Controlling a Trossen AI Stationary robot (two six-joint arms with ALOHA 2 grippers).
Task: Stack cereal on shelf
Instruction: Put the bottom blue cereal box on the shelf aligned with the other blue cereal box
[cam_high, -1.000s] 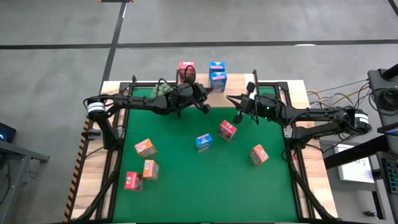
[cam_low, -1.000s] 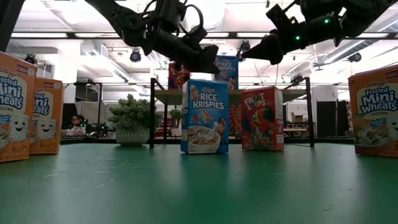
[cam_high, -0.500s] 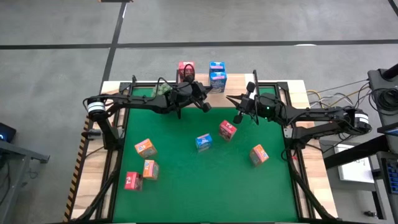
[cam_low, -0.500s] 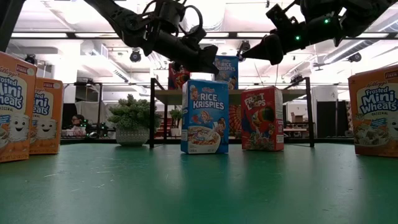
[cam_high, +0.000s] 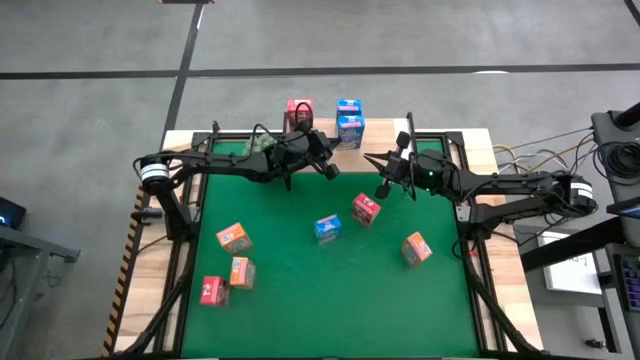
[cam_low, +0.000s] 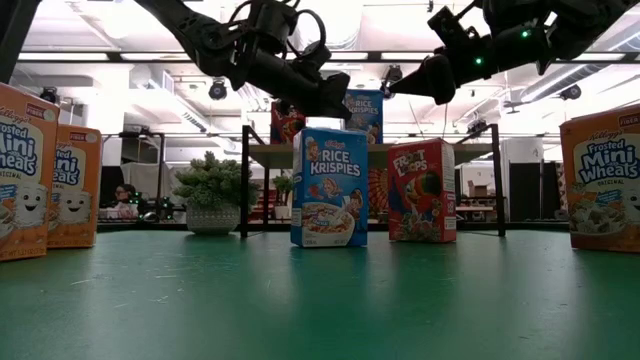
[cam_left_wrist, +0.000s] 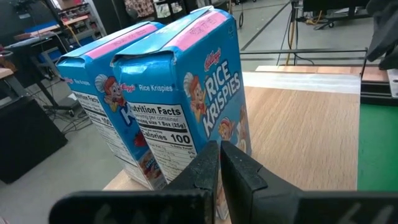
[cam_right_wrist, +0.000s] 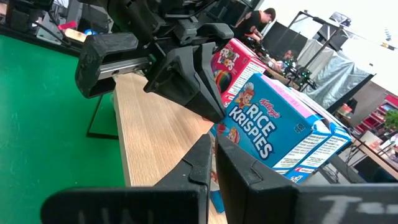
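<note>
Going left to right across the green mat (cam_high: 300, 290) on the surface: near the left edge there's a pink-red box (cam_high: 212, 290) with an orange box (cam_high: 241, 271) right beside it, and another orange box (cam_high: 234, 237) a bit further back. Around the middle sits a blue Rice Krispies box (cam_high: 327, 229), standing upright, with a pink-red Froot Loops box (cam_high: 365, 209) just beside it on its right. Further right, on its own, is a third orange box (cam_high: 416, 248), tilted a little.

At the back edge is the shelf (cam_high: 320, 140), a light wooden board on thin black legs. On it there's a pink-red box (cam_high: 299, 112) on the left and two blue boxes (cam_high: 349, 122) one behind the other, touching, to the right of it. So three on the shelf, six down on the mat. A little green plant (cam_low: 212, 190) sits low near the shelf's left legs.

The left pincer (cam_high: 329, 170) hangs in the air just in front of the shelf, fingers pressed together, nothing in them; its wrist view looks straight at the two blue boxes. The right pincer (cam_high: 382, 188) is a bit to the right of it, above the mat near the Froot Loops box, also pinched closed and empty. The two pincers are near each other but apart.
</note>
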